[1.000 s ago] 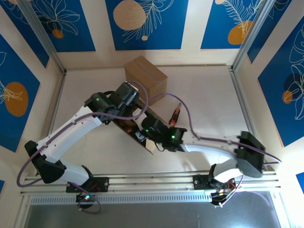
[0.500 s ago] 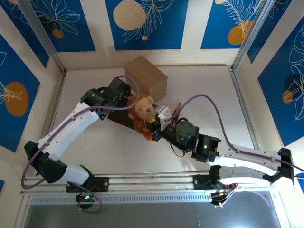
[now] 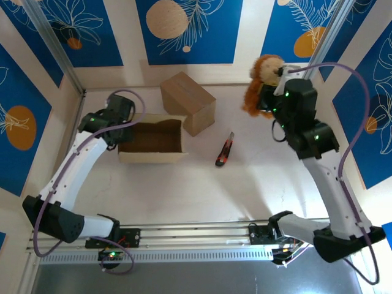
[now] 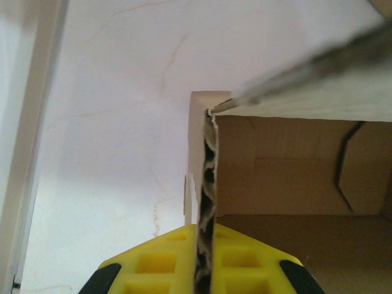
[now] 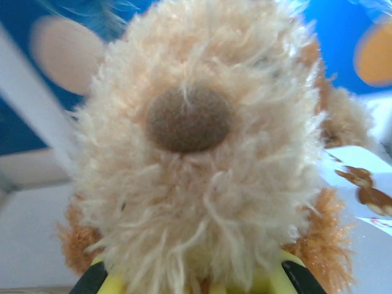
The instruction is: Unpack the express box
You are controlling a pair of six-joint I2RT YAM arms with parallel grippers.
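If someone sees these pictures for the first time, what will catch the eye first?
The fluffy tan plush toy stands out most: the right hand holds it up at the far right, its face close against the right wrist camera. Next comes the open express box left of centre, with the left hand clamped on its left wall. A closed box and a cutter lie nearby.

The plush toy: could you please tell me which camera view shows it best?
The top external view: the whole plush toy appears there, held by the right gripper near the far right corner, apart from the open box. The right wrist view is a blurred close-up of its furry muzzle and brown nose.
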